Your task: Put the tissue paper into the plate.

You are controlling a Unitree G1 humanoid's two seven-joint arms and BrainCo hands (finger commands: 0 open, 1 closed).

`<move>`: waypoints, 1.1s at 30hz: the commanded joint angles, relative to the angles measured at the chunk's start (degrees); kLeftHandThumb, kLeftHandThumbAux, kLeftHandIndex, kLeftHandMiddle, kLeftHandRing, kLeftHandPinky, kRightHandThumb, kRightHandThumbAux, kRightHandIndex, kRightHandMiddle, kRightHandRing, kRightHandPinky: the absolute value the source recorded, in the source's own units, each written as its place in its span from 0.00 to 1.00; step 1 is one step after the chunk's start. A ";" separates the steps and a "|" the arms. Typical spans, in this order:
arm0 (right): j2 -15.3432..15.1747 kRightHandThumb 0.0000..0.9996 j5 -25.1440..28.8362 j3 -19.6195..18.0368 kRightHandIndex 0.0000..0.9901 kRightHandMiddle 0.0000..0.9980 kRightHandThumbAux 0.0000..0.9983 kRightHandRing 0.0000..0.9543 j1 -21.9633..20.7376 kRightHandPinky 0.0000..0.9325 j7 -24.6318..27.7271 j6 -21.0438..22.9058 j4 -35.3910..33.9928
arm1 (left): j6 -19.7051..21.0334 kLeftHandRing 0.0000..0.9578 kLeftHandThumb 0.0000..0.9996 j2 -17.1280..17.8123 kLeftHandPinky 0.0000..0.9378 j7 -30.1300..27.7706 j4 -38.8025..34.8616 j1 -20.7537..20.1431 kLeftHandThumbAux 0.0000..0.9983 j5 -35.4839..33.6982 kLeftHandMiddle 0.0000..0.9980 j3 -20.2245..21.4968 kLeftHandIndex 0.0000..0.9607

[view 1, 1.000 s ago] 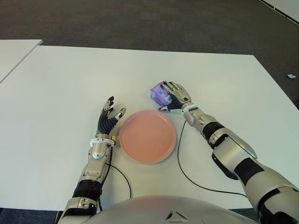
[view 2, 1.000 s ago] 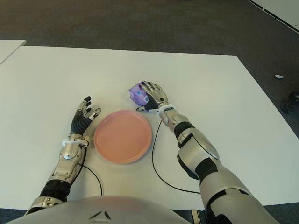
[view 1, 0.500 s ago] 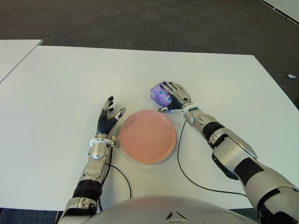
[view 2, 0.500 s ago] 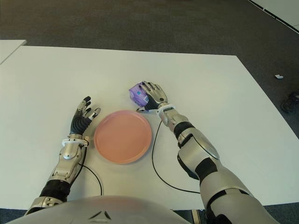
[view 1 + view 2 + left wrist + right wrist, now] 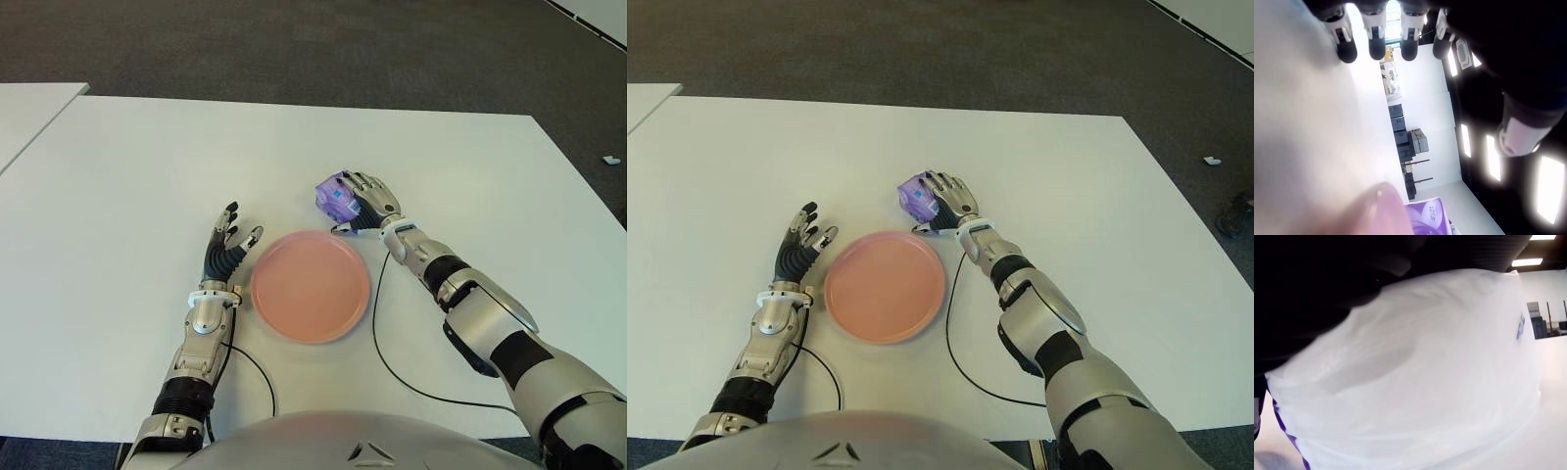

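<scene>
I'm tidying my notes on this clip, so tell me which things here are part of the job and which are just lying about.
Part of the job:
- tissue pack, at the open right hand beyond the plate
- pink plate, bare
- white table

Just there:
- left hand, open, left of the plate
- black cable on the table

The white table [image 5: 137,166] is lit evenly from overhead; ceiling lights [image 5: 1492,161] are blown out, and close surfaces blurred.
</scene>
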 commanded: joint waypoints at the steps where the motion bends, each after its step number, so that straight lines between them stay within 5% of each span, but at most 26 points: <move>1: 2.82 0.27 -0.05 -0.41 0.14 0.18 0.52 0.18 10.72 0.25 10.46 3.73 5.95 | 1.95 0.00 0.00 -0.20 0.00 0.96 2.87 2.06 0.57 0.28 0.00 0.20 0.00; 4: 3.43 0.47 0.42 -1.88 0.35 0.46 0.51 0.49 11.29 0.52 7.59 4.87 6.23 | 1.93 0.00 0.01 0.06 0.00 0.98 2.96 2.11 0.58 0.58 0.00 0.18 0.00; 6: 3.74 0.54 0.36 -2.47 0.43 0.57 0.51 0.61 11.51 0.66 5.35 5.22 5.99 | 1.94 0.00 0.01 0.31 0.00 0.86 2.94 2.18 0.58 0.57 0.00 0.26 0.00; 10: 5.66 0.69 1.02 -4.32 0.44 0.71 0.66 0.76 12.81 0.81 2.35 7.64 6.22 | 1.80 0.00 0.00 0.58 0.00 0.99 2.88 2.36 0.59 0.68 0.00 0.37 0.00; 21: 7.57 0.75 8.10 -13.08 0.44 0.85 0.71 0.88 14.51 0.91 4.00 5.43 5.66 | 1.83 0.00 0.00 0.93 0.00 1.13 2.87 2.50 0.59 0.57 0.00 0.76 0.00; 33: 7.59 0.75 7.55 -14.08 0.44 0.88 0.71 0.91 15.00 0.91 4.89 3.65 5.67 | 1.68 0.00 0.00 0.31 0.00 0.93 1.67 2.96 0.58 -0.05 0.00 0.88 0.00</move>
